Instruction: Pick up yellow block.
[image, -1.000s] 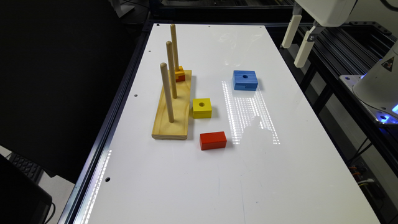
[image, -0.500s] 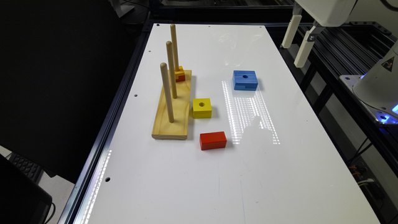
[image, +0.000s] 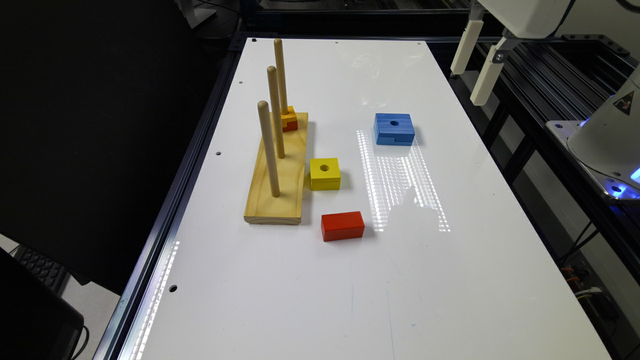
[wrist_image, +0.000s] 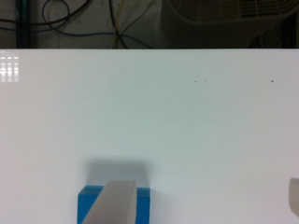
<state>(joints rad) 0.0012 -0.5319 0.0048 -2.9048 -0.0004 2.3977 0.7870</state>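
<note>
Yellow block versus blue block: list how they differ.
The yellow block is smaller and nearly cubic; the blue block is wider and flatter. The yellow block sits right beside the wooden peg base; the blue block lies apart, farther up the table toward the exterior view's right. The blue block has a notch in its front edge; the yellow shows none. Both have a round hole on top.

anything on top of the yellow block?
Nothing rests on the bright yellow wooden block with the round hole; its top is bare. The hole's inside is too dark to see.
</note>
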